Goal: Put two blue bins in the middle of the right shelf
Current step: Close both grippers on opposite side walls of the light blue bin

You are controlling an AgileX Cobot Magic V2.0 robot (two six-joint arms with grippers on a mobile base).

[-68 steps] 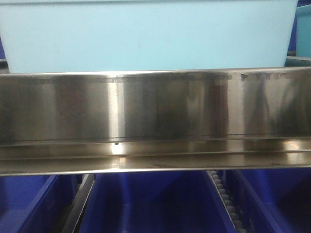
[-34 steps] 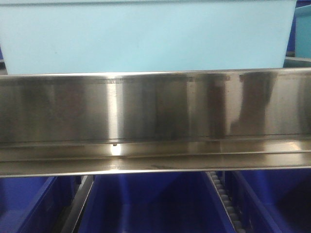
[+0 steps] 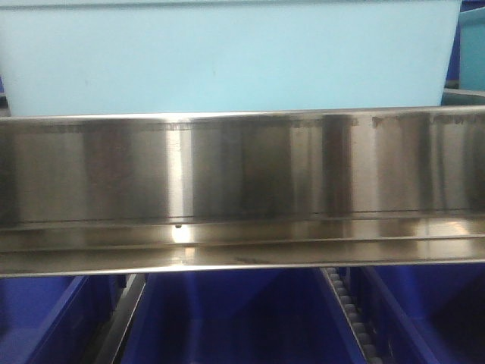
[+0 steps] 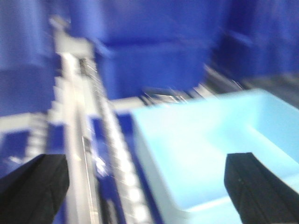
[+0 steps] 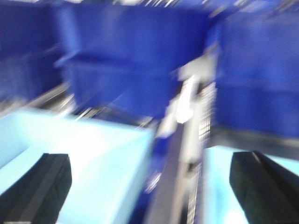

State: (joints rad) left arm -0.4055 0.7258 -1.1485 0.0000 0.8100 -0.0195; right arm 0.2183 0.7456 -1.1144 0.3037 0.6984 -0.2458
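Note:
A pale blue bin (image 3: pixel 227 57) fills the top of the front view, standing behind a steel shelf rail (image 3: pixel 242 174). A sliver of a second pale bin (image 3: pixel 474 45) shows at the far right. The left wrist view is blurred: my left gripper (image 4: pixel 147 191) is open, its black fingers (image 4: pixel 32 189) wide apart above the left wall of a pale blue bin (image 4: pixel 210 149). The blurred right wrist view shows my right gripper (image 5: pixel 152 186) open over the gap between a pale blue bin (image 5: pixel 84 163) and another pale bin (image 5: pixel 219 186).
Dark royal-blue crates (image 3: pixel 235 318) sit on the level below the steel rail, and more (image 4: pixel 149 56) stand behind the pale bins. Roller tracks (image 4: pixel 84 140) run beside the bin on its left, and a metal divider rail (image 5: pixel 187 149) separates the two pale bins.
The pale bin's right edge has shifted slightly left in the front view. Dark reflections on the right part of the steel rail have moved. Neither gripper shows in these earlier frames.

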